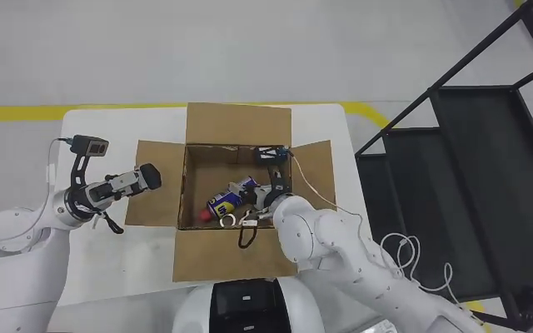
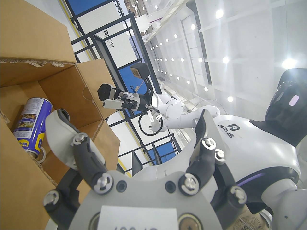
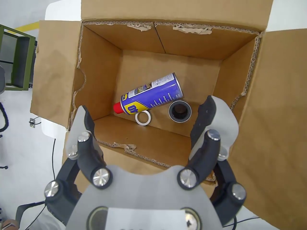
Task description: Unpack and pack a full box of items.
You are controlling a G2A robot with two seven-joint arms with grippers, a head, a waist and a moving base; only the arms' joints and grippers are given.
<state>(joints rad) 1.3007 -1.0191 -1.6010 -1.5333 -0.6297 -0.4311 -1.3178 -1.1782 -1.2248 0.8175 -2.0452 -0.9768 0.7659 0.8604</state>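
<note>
Can (image 3: 153, 94) lies flat in box (image 3: 144, 41), long axis diagonal, cap (image 3: 117, 108) toward near-left corner. Right gripper (image 3: 146, 106) and left gripper (image 2: 129, 114) spread, empty.

Bright, even overhead light in all views. Ceiling lamps (image 2: 219, 14) blown out in left wrist view, flare halos around biggest ones. Box (image 3: 148, 8) interior dimmer than flaps. Soft shadow under spray can (image 3: 153, 92). White table (image 1: 125, 125) near washed out. Wrist views bend strongly at edges.
</note>
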